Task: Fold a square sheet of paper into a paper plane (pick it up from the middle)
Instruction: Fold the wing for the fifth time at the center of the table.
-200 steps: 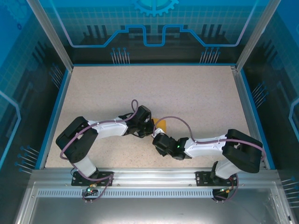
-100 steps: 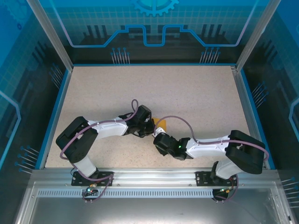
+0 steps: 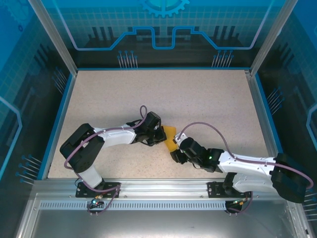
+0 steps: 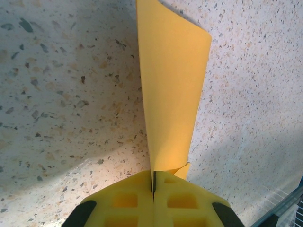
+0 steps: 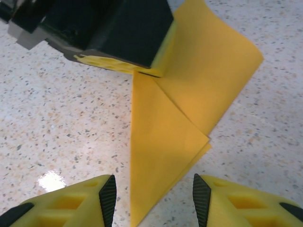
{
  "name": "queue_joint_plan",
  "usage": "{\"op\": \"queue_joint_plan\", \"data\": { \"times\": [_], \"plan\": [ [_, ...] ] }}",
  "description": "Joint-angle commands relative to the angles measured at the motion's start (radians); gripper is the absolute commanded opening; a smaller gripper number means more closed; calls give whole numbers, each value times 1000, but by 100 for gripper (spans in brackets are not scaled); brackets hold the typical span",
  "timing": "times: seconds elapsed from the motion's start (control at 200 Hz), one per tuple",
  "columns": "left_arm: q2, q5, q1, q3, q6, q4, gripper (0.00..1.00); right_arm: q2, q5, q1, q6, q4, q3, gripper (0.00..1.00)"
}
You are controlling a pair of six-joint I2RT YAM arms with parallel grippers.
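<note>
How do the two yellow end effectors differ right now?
The left end effector is shut, pinching the folded yellow paper by its edge; the right end effector stands open, gripping nothing. The left arm is bent sharply; the right arm stretches out long. Both have yellow fingers.

The folded paper rests on the tabletop, toward its near edge and about midway across; it sits between the two tools; one end is caught between the fingers of the left tool, and the rest reaches straight ahead of that tool; ahead of the right tool, the paper's nearest point runs into the gap between its fingers, touching neither; the left tool stands beyond the paper, ahead and left of the right tool.
</note>
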Motion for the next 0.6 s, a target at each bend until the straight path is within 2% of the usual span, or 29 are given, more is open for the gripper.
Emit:
{"op": "queue_joint_plan", "data": {
  "times": [0.0, 0.23, 0.595],
  "plan": [
    [19, 16, -7, 33, -3, -9, 0, 51, -55, 2, -31, 18, 26, 48],
    [17, 15, -7, 34, 0, -13, 0, 197, -2, 46, -58, 31, 110, 43],
    [26, 17, -8, 43, 0, -17, 0, 333, 75, 76, -79, 32, 168, 38]
  ]
}}
